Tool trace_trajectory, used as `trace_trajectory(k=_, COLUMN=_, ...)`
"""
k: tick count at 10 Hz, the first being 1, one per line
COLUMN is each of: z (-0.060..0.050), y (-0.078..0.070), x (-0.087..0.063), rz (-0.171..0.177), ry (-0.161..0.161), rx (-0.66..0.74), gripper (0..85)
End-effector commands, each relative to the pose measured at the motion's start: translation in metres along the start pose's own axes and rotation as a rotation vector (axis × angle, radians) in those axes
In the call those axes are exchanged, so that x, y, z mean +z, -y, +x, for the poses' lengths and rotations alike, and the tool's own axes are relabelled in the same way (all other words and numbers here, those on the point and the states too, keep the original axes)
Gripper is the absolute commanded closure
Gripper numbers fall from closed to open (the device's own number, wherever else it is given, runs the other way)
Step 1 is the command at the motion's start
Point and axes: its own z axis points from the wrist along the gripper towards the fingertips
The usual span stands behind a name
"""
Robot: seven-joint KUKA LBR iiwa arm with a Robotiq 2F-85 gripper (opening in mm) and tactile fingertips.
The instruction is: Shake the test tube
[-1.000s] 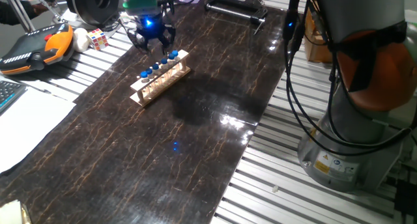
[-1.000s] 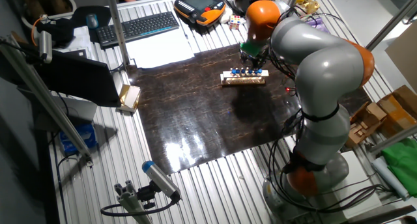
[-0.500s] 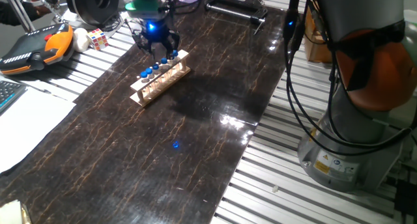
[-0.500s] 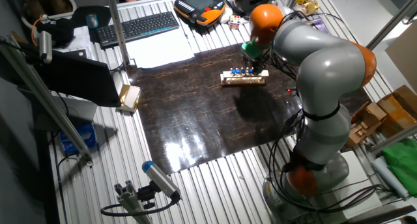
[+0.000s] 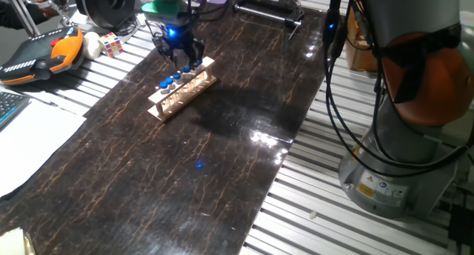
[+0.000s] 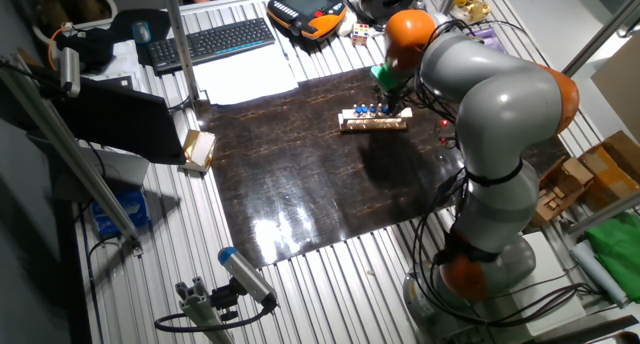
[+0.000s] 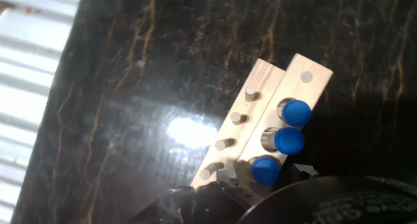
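A light wooden rack (image 5: pixel 182 90) stands on the dark tabletop and holds several clear test tubes with blue caps (image 5: pixel 170 80). My gripper (image 5: pixel 181 53) hangs just above the rack's far end, jaws apart, holding nothing. In the other fixed view it (image 6: pixel 391 92) sits over the right end of the rack (image 6: pixel 372 123). The hand view looks straight down on the rack (image 7: pixel 260 100). There the nearest cap (image 7: pixel 265 170) lies just ahead of the dark fingers (image 7: pixel 195 201), with two more caps (image 7: pixel 288 140) beyond.
A Rubik's cube (image 5: pixel 111 43), an orange teach pendant (image 5: pixel 41 55) and a black spool (image 5: pixel 107 4) lie left of the mat. White paper (image 5: pixel 29 136) and a keyboard (image 6: pixel 210 41) are nearby. The arm's base (image 5: pixel 400 159) and cables stand at the right.
My gripper has moved down a little over the rack's far end. The rack and tubes have not moved.
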Motion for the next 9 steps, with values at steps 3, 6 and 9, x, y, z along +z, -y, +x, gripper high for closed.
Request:
trace_trajectory(k=3, z=-0.002, y=0.001, x=0.008, rz=0.097, ry=0.068, rx=0.878, gripper=37.7)
trace_trajectory(k=6, z=-0.003, y=0.003, x=0.014, rz=0.094, ry=0.058, rx=0.840, gripper=42.3)
trace_trajectory(k=9, z=-0.006, y=0.007, x=0.017, rz=0.100, ry=0.025, rx=0.767, gripper=55.3)
